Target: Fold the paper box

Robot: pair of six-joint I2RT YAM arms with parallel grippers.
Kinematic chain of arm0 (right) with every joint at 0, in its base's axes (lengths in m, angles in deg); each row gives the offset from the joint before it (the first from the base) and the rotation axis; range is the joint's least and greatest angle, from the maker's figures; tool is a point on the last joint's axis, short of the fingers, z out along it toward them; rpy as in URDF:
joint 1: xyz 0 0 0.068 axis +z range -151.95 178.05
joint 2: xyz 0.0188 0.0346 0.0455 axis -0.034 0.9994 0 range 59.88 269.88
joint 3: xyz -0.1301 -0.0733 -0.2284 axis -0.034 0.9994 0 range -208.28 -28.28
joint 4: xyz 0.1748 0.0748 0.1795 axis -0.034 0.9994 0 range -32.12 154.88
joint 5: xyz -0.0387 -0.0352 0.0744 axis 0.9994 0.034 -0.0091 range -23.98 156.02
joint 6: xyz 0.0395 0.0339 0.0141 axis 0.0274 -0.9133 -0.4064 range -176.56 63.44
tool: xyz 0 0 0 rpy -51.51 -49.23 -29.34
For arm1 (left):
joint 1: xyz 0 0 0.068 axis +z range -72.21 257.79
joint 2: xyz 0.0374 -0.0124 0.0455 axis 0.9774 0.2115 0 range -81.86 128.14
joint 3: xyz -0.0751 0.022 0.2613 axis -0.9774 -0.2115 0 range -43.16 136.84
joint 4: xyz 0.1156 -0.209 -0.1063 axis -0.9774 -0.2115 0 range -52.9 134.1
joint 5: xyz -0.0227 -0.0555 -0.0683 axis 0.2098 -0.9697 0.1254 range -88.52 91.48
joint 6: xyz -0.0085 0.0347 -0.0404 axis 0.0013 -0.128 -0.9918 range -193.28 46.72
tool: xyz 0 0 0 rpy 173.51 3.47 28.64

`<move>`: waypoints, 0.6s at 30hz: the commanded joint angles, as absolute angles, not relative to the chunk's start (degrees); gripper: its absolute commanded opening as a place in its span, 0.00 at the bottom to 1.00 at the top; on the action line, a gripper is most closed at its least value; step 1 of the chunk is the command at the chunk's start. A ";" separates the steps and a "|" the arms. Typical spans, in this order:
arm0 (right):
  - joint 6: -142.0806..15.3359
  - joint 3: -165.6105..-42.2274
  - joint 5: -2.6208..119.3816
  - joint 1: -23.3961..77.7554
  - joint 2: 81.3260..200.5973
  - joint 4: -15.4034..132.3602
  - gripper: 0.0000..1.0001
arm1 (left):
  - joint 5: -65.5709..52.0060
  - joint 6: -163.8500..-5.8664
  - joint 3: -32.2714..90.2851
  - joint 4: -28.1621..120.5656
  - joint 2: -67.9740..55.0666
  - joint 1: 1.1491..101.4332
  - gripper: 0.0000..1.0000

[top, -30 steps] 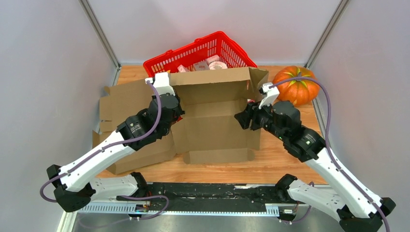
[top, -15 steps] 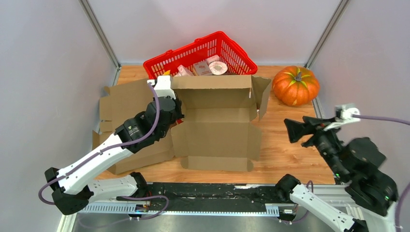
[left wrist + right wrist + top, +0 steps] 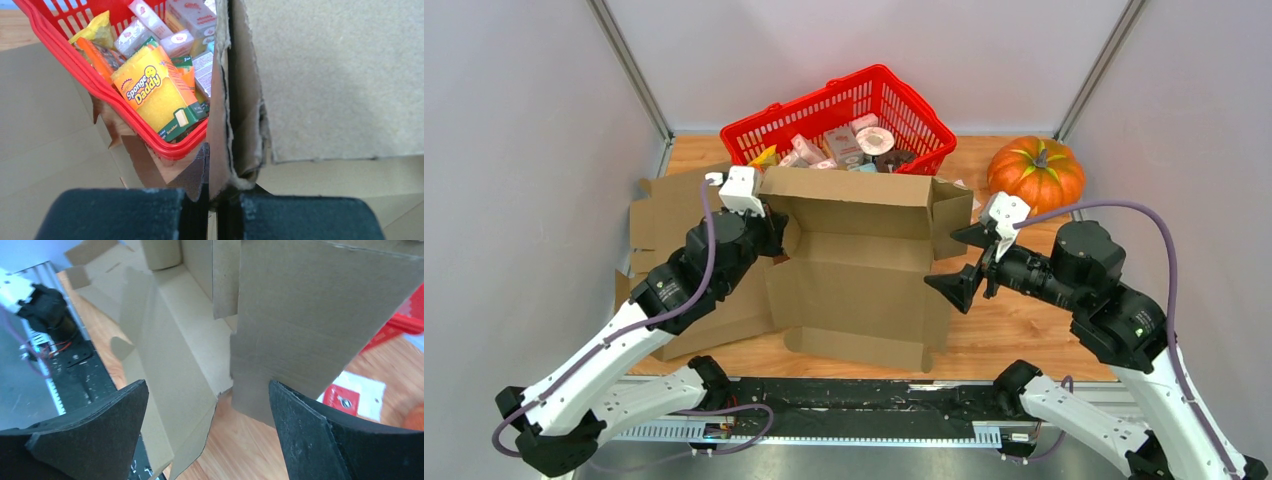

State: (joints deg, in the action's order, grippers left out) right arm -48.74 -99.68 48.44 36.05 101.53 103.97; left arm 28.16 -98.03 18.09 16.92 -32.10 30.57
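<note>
The paper box (image 3: 854, 270) is a brown cardboard carton, open on top, standing mid-table with its walls partly raised. My left gripper (image 3: 774, 228) is shut on the box's left wall. In the left wrist view, the doubled cardboard edge (image 3: 235, 100) runs down between the pressed-together jaws of that gripper (image 3: 212, 212). My right gripper (image 3: 944, 258) hangs wide open just off the box's right side. In the right wrist view, the right side flap (image 3: 310, 315) stands ahead of the right gripper (image 3: 207, 425), with nothing held between its black fingers (image 3: 100, 435).
A red basket (image 3: 844, 110) full of packets stands right behind the box. An orange pumpkin (image 3: 1036, 175) sits at the back right. Flat cardboard sheets (image 3: 674, 210) lie at the left under my left arm. A small red and white packet (image 3: 350, 395) lies on the wood.
My right gripper let go of the box's right side, swung out to the right, then came back beside it with jaws wide. The box shifted nearer and left. The left grip held.
</note>
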 commanded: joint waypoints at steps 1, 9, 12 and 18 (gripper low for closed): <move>-45.92 -103.16 40.00 35.41 102.42 104.28 0.97 | 23.37 -96.48 18.01 20.98 -34.22 31.21 0.00; -52.52 -107.65 67.85 35.32 97.77 109.20 0.97 | 24.42 -96.92 19.41 18.35 -33.70 32.44 0.00; -50.59 -103.53 69.80 35.41 94.34 109.39 1.00 | 23.19 -97.18 20.12 17.73 -33.08 32.97 0.00; -48.21 -101.93 48.16 35.41 96.70 106.23 1.00 | 18.71 -96.31 19.33 19.93 -33.17 32.97 0.00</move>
State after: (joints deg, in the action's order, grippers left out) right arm -50.41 -103.00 61.70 35.59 94.16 108.16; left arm 22.14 -96.92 17.85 16.15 -32.63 32.62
